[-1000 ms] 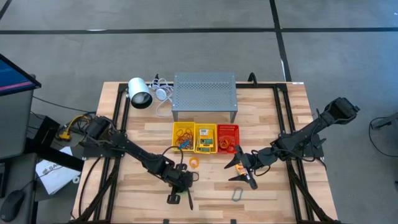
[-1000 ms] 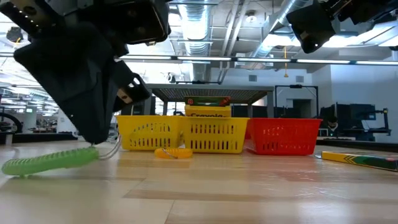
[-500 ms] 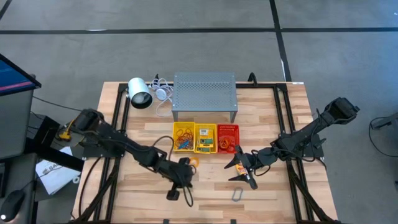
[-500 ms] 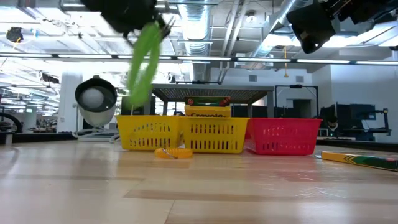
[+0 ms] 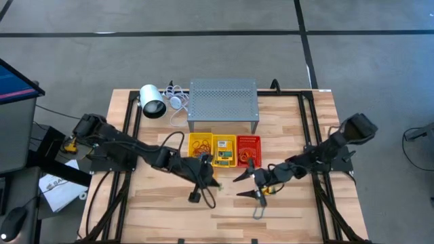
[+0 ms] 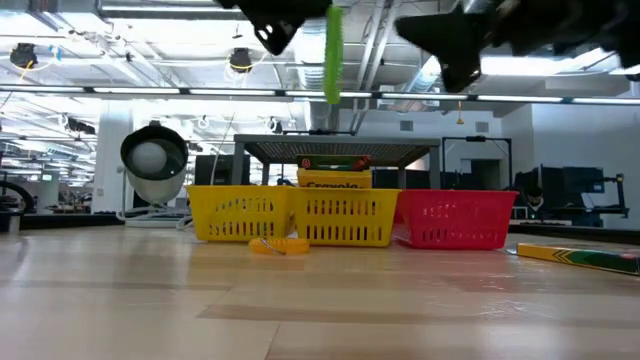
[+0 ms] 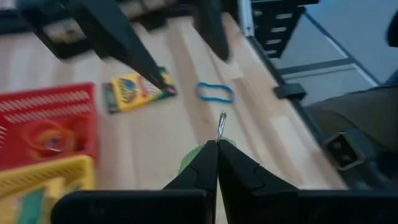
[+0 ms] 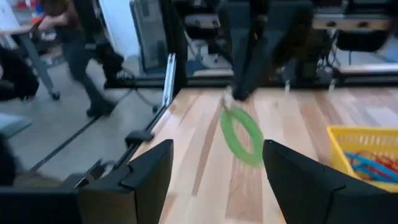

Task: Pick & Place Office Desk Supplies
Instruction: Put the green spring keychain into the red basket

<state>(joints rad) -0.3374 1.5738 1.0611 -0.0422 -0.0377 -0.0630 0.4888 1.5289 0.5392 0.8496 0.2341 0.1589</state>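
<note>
Table (image 5: 169, 203): your wooden top carried everything, with a grey perforated stand (image 5: 223, 103) and a white lamp (image 5: 152, 102) along its far side.
Baskets: two yellow baskets (image 5: 201, 149) (image 5: 224, 150) and a red basket (image 5: 248, 150) sat side by side in front of the stand; the left yellow one held blue and orange rings, the middle one a crayon box, the red one rubber bands.
Left gripper (image 5: 207, 177): your left pincer was shut tight on the green ring (image 6: 333, 50), lifted clear of the table just in front of the yellow baskets (the wrist view showed the two fingers pressed together, with only a sliver of green past them).
Right gripper (image 5: 252, 186): your right pincer stood wide open with nothing in it, above the table in front of the red basket, close to the left one.
Green ring: an oval loop, bright green, hanging edge-on in the low view and as an open oval in the right wrist view (image 8: 241, 137).
Crayon box (image 7: 138, 90): yellow and green, lying flat on the table beneath the right gripper; the high view largely hid it.
Orange ring (image 6: 279, 245): flat on the table, just in front of the yellow baskets.
Grey ring (image 5: 258, 212): lying near the table's front edge; it looked bluish in the left wrist view (image 7: 215, 92).
Hard to tell: the gripper tips were cut off at the top of the low view, and a person in the room behind was blurred.
</note>
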